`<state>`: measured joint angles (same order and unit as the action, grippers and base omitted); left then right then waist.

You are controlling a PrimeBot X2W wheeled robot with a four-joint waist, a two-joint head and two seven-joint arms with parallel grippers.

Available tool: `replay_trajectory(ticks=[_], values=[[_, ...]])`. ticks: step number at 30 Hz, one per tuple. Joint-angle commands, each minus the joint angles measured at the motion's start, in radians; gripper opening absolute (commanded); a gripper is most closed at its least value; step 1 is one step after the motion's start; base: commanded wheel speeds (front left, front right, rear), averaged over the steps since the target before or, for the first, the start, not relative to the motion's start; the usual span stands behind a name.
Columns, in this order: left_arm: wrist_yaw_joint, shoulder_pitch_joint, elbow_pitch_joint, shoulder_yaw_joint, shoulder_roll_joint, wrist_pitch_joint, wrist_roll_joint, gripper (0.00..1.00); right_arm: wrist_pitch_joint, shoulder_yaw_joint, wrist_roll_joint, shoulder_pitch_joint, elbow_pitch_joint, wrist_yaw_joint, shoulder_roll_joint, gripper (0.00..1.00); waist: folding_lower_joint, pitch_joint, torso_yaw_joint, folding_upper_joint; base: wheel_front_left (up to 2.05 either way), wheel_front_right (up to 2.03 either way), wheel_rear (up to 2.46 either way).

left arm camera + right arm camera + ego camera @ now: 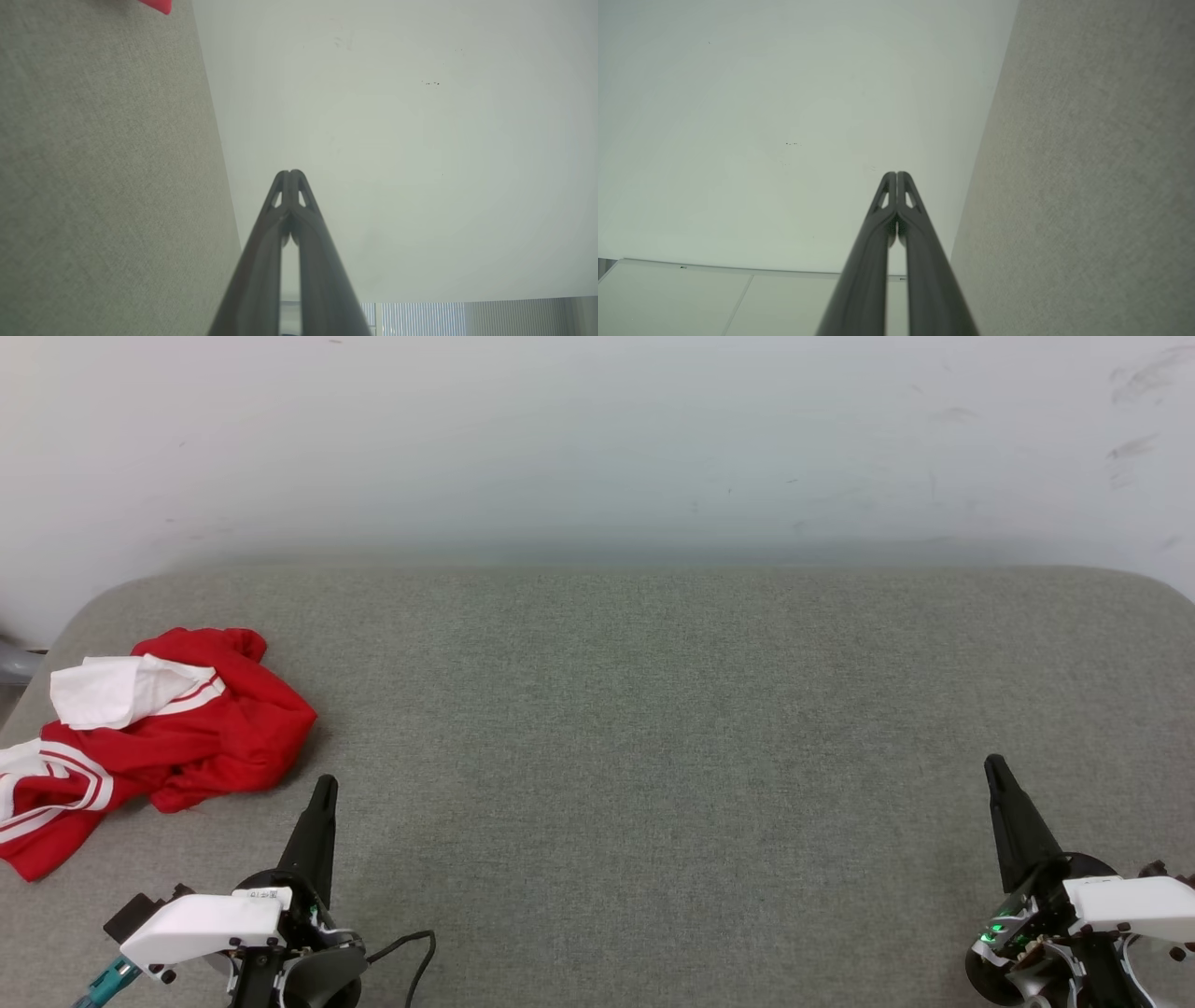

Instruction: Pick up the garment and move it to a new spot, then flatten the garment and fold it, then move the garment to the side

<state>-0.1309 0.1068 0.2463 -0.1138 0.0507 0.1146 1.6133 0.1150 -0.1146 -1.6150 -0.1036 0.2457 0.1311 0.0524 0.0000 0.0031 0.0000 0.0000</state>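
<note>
At about nine o'clock in the head view, the garment (187, 728) lies in a crumpled heap on a grey padded table (653, 709), close to its left edge. It is red cloth with a white sleeve folded over the top and red-and-white stripe trim showing at the lower left. Bunched like this, it hides its front, so no letters or number can be read.

The left gripper (324, 789) sits at seven o'clock, its tip just beside the heap but not touching it. The right gripper (995, 770) sits at four o'clock, well apart from the cloth. Both wrist views show each pair of dark fingers pressed tip to tip, clenched on nothing.

Judging by this, the pick-up has not begun: both arms are parked low at the near corners, leaving the broad bare middle of the table free as a likely new spot for spreading the shirt. The left arm is the nearer one for a first grasp.

A small white label on the left wrist housing carries print too tiny to read. The pale wall (597, 429) behind bears only faint scuffs.
</note>
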Motion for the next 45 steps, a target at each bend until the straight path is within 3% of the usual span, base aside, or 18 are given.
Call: replay_trajectory(ticks=[1,29,30,39,45], values=[[-0.003,0.006,-0.001,-0.003,-0.002,0.002,-0.001,0.00,0.001,0.000,0.005,-0.012,0.001,-0.001,-0.004,0.00,0.0000,0.000,0.000,0.0000,0.00,0.00,0.00],[-0.003,0.006,-0.001,-0.003,-0.002,0.002,-0.001,0.00,0.001,0.000,0.005,-0.012,0.001,-0.001,-0.004,0.00,0.0000,0.000,0.000,0.0000,0.00,0.00,0.00],[0.000,0.000,0.000,0.000,0.000,0.000,0.000,1.00,0.000,0.000,0.000,0.000,0.000,0.000,0.000,1.00,0.0000,0.000,0.000,0.0000,0.00,0.00,0.00],[0.000,-0.022,0.004,0.012,-0.002,-0.035,-0.014,1.00,-0.034,0.005,0.022,0.025,0.018,0.000,-0.001,1.00,0.0000,0.001,0.000,0.0000,0.00,0.00,0.00],[0.000,-0.022,0.001,-0.001,-0.002,-0.064,-0.082,1.00,-0.064,-0.004,0.101,0.030,0.006,0.000,-0.001,1.00,0.0000,0.001,0.001,0.0000,0.00,0.00,0.00]])
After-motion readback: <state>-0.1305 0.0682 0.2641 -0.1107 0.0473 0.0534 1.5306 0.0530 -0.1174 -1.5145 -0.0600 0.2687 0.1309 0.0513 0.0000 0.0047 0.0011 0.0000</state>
